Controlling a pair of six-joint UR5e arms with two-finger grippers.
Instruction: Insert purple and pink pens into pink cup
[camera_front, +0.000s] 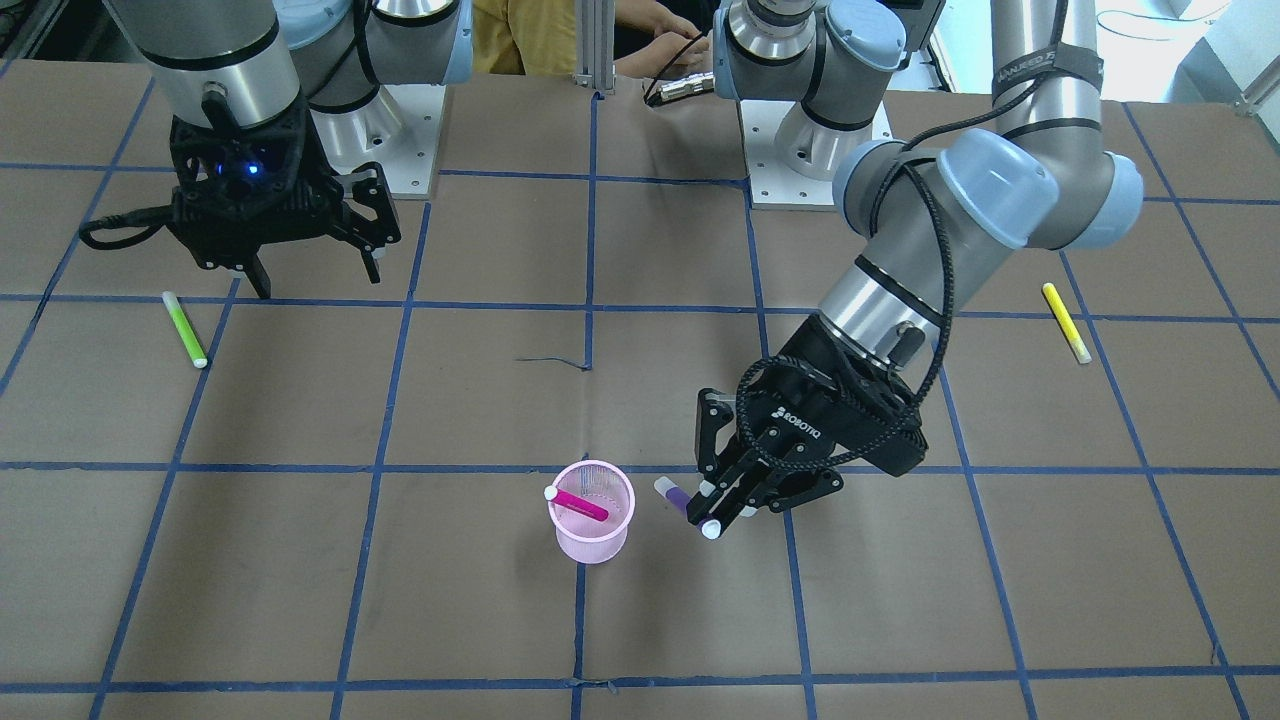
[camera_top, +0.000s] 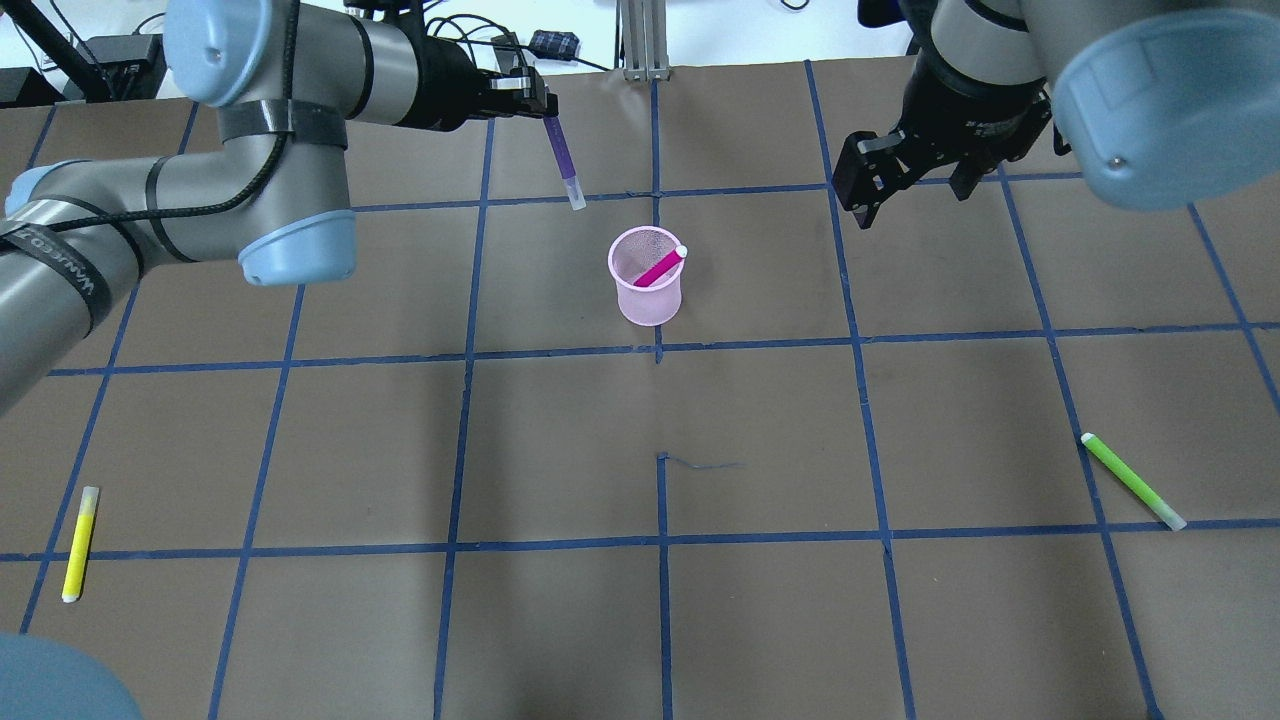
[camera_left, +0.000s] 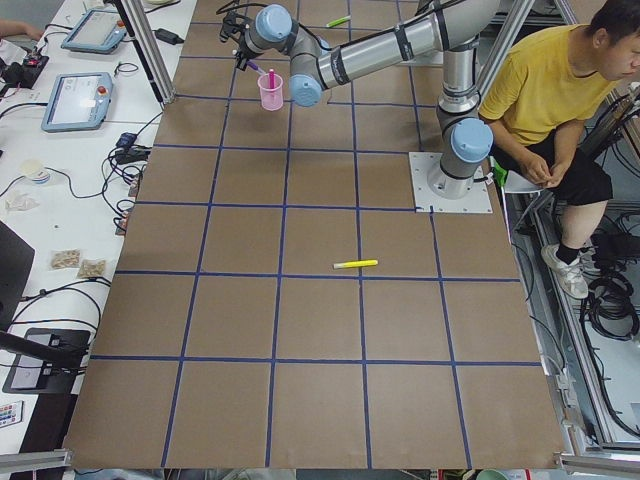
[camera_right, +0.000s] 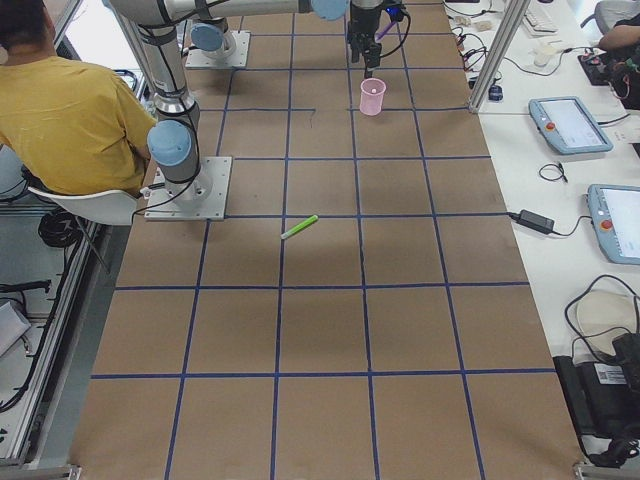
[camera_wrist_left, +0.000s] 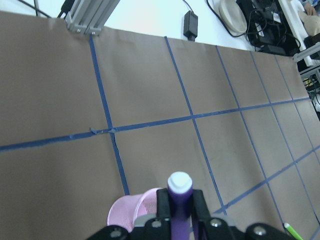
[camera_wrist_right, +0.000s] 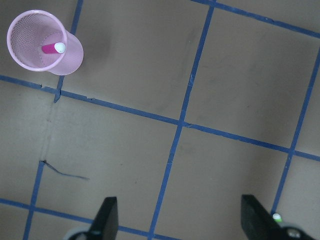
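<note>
Closest to the left wrist lens: purple pen (camera_wrist_left: 179, 186), pinched tight between the 2 fingers (camera_wrist_left: 162, 202) of the left gripper (camera_wrist_left: 180, 201), white end cap toward the lens. Just behind and below, a slice of the pink cup (camera_wrist_left: 131, 212) rim. From overhead, hangs tilted in the air, lower end pointing toward the cup, up and to the view's left of it, outside the rim and not touching. From the front-facing camera, sits just beside the cup on the view's right, a small gap between. Inside the cup already: pink pen (camera_top: 660, 268), leaning on the rim with its white tip poking over the edge. Over on the other side, right gripper (camera_top: 905, 195) with jaws spread wide and nothing between them, raised above the brown table (camera_top: 560, 620), well apart from the cup. Off the job, flat on the paper: 1 green pen (camera_top: 1132, 480) on the right arm's side, 1 yellow pen (camera_top: 78, 545) on the left arm's side, both well apart from the cup
</note>
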